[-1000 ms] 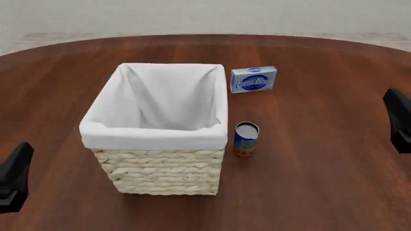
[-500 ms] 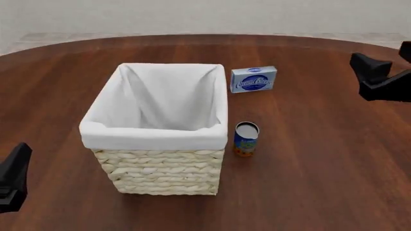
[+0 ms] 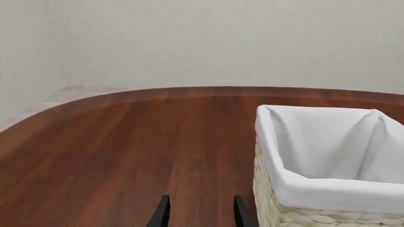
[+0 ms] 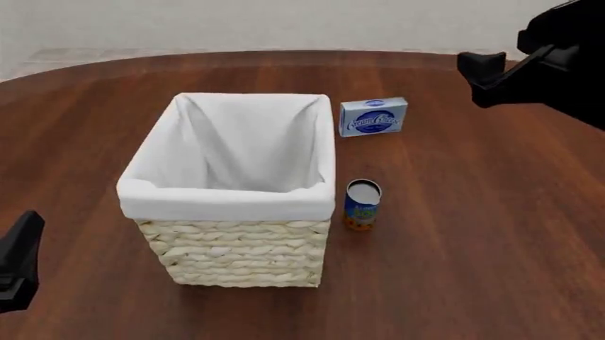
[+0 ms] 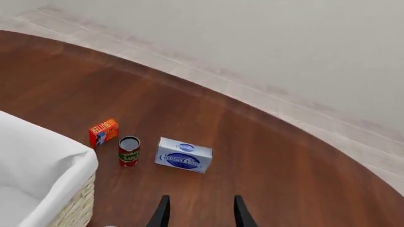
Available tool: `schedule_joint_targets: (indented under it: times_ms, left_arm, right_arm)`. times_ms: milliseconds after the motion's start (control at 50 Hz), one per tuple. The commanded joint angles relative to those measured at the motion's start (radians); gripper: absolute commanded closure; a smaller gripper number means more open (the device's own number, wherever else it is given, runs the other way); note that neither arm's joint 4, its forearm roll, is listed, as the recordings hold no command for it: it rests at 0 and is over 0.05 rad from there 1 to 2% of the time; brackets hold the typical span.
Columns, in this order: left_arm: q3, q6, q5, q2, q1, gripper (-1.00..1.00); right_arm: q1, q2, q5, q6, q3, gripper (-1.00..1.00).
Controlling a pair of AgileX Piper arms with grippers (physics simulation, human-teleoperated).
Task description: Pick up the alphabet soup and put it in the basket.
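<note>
the alphabet soup (image 4: 362, 204) stands upright on the dark wooden table (image 4: 472, 234), just beside the near right corner of the basket (image 4: 236, 212) and apart from its wicker wall by a thin strip of tabletop. nothing grips the can; its silver-grey top faces up and its blue label fades to orange-yellow at the base.

the right gripper (image 5: 198, 210) hangs high over the far right part of the table, well apart from the can, its two dark fingers (image 5: 162, 213) spread with a clear gap and only bare wood showing between them. it holds nothing and touches nothing. in the front view the same arm (image 4: 548, 53) shows as a black shape near the upper right corner.

the left gripper (image 3: 198, 212) sits low at the near left side, beside the basket's left wall, its fingers (image 3: 161, 213) likewise parted and empty, with tabletop between them. from the front, only a dark wedge of that arm (image 4: 19, 262) shows at the lower left edge.

beyond the can, a flat blue-and-white cream cheese box (image 4: 373, 117) lies near the basket's far right corner. the right wrist view also takes in a red can (image 5: 128, 151) and a small orange box (image 5: 103, 132) standing close together beside the cream cheese box, behind the basket's white-lined rim.
</note>
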Motion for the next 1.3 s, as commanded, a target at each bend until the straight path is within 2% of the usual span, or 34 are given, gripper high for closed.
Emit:
schedule_joint_targets:
  times_ms: [20,160,220,280,480,1060,1300]
  left_arm:
    - [-0.001,0.0,0.001,0.0,0.005,-1.0]
    - [-0.002,0.001,0.002,0.0,0.005,-1.0]
    - [-0.003,0.0,0.003,0.0,0.006,-1.0]
    - [-0.003,0.0,0.003,0.0,0.009,-1.0]
    - [-0.001,0.0,0.004,0.0,0.013,-1.0]
    - [0.001,-0.006,0.01,0.0,0.021,-1.0]
    - [0.001,-0.008,0.013,0.0,0.028,-1.0]
  right_arm:
    - [0.057,0.072,0.042,-0.012,-0.07,-1.0]
    - [0.101,0.088,0.065,-0.016,-0.084,-1.0]
    - [0.116,0.102,0.07,-0.035,-0.09,-1.0]
    - [0.135,0.12,0.089,-0.026,-0.103,-1.0]
    - [0.141,0.168,0.09,-0.046,-0.113,-1.0]
    - [0.233,0.258,0.108,-0.023,-0.091,-1.0]
    - [0.253,0.303,0.075,-0.007,-0.064,-1.0]
